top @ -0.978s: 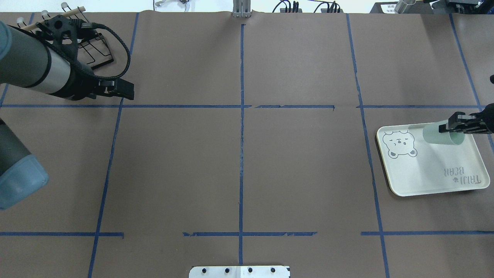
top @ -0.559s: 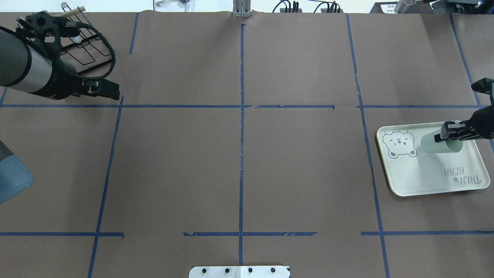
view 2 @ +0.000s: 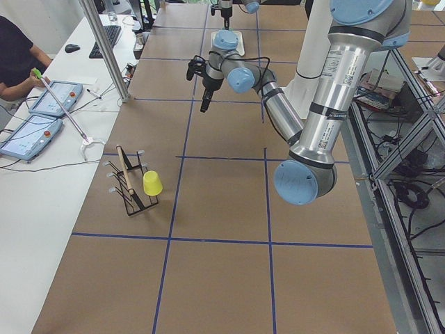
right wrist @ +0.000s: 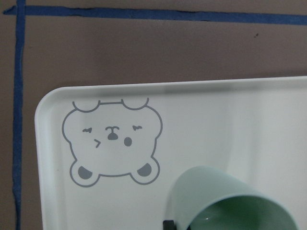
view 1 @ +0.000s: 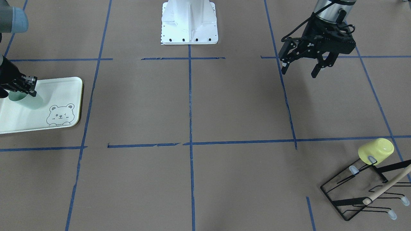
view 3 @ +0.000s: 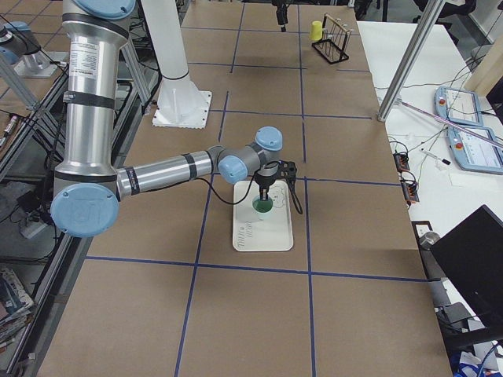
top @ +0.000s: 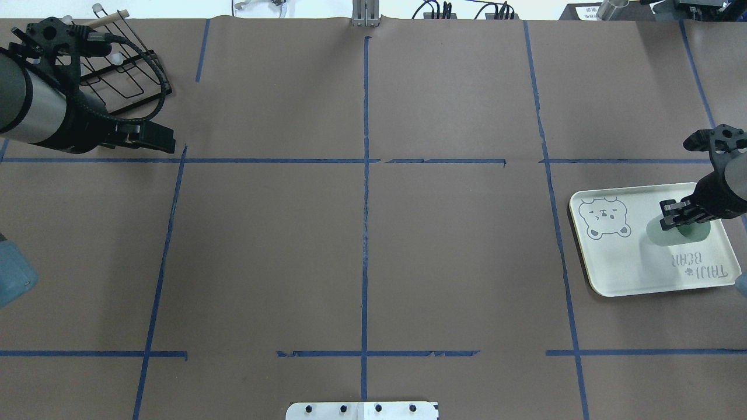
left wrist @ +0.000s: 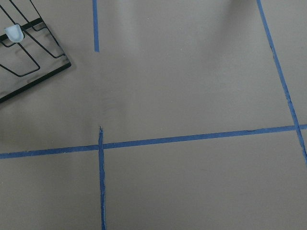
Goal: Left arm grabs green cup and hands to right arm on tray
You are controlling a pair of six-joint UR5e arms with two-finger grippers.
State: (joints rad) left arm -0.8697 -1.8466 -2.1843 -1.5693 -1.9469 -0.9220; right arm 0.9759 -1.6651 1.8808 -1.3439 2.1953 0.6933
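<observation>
The right gripper (top: 680,213) sits at the right edge of the overhead view, clamped on the green cup (top: 677,230) near its rim. The cup hangs tilted over the tray (top: 624,262), in the middle of it between the bear drawing (top: 605,217) and the lettering (top: 700,265). Whether its base touches the tray cannot be told. The right wrist camera shows the cup (right wrist: 230,201) at the lower right of its frame, its open mouth turned toward the lens, with the bear (right wrist: 112,141) to the upper left on the tray (right wrist: 57,191). From the right-hand side camera the right arm (view 3: 157,171) reaches out low across the table to the tray (view 3: 263,228) in mid-frame. The left gripper (view 1: 299,71) is at the upper right of the front-facing view — fingers spread wide, holding nothing — and hangs above the brown table (view 1: 237,102), well apart from the tray (view 1: 19,118) at that frame's left edge. In the overhead view the left arm (top: 35,111) lies along the upper left. A yellow cup (view 1: 376,150) sits upside down on a prong of a black wire rack (view 1: 353,199) in the lower right of the front-facing view, with a wooden stick (view 1: 385,187) leaning across the rack. Blue tape lines (top: 365,233) divide the table into squares.
</observation>
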